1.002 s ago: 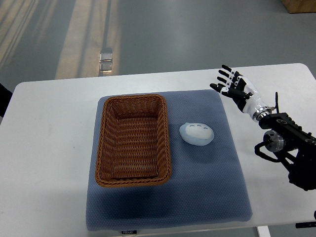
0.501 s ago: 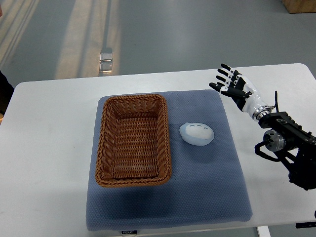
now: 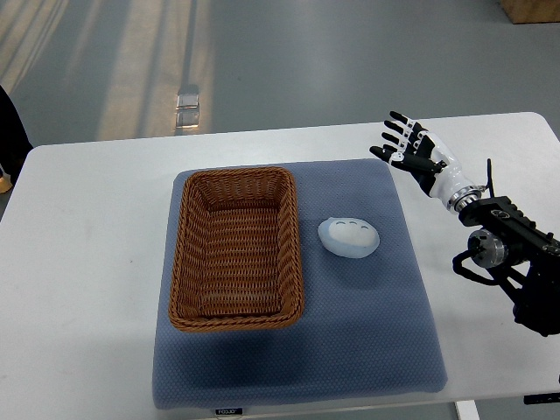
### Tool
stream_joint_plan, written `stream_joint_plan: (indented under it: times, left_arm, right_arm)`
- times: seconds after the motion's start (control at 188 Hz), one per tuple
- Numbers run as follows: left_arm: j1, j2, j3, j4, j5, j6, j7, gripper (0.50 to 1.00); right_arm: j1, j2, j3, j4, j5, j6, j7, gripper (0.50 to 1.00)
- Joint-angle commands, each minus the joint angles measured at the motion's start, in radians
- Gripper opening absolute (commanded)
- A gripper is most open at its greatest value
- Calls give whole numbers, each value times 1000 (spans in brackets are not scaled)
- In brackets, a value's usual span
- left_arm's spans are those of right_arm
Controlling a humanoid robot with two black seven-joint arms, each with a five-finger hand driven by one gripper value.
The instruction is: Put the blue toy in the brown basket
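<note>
1. brown basket (image 3: pixel 236 248) sits on the left half of the blue-grey mat (image 3: pixel 367 332), long side running away from the robot, nothing inside
2. blue toy (image 3: pixel 348 236) lies on the mat just right of the basket, apart from its rim, level with the basket's middle
3. right hand (image 3: pixel 411 154) hovers above the mat's far right corner, well apart from the toy, fingers spread and released, holding nothing; its arm comes in from the right edge over the white table (image 3: pixel 87 262)

Blue toy (image 3: pixel 348 236) beside brown basket (image 3: pixel 236 248)
</note>
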Motion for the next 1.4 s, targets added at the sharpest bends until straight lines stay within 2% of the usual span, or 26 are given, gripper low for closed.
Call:
stream_joint_plan:
  times: [0.0, 0.634, 0.89, 1.397]
  left_arm:
    - [0, 0, 0, 0, 0, 0, 0, 1000]
    - [0, 0, 0, 2, 0, 0, 0, 1000]
    - [0, 0, 0, 2, 0, 0, 0, 1000]
    - [2, 0, 0, 5, 0, 0, 0, 1000]
  right_arm:
    - [1, 2, 1, 0, 0, -3, 4, 911]
    - [1, -3, -22, 5, -17, 9, 24, 911]
    - [1, -46, -25, 83, -370, 48, 81, 911]
    - [2, -206, -217, 278, -747, 40, 170, 909]
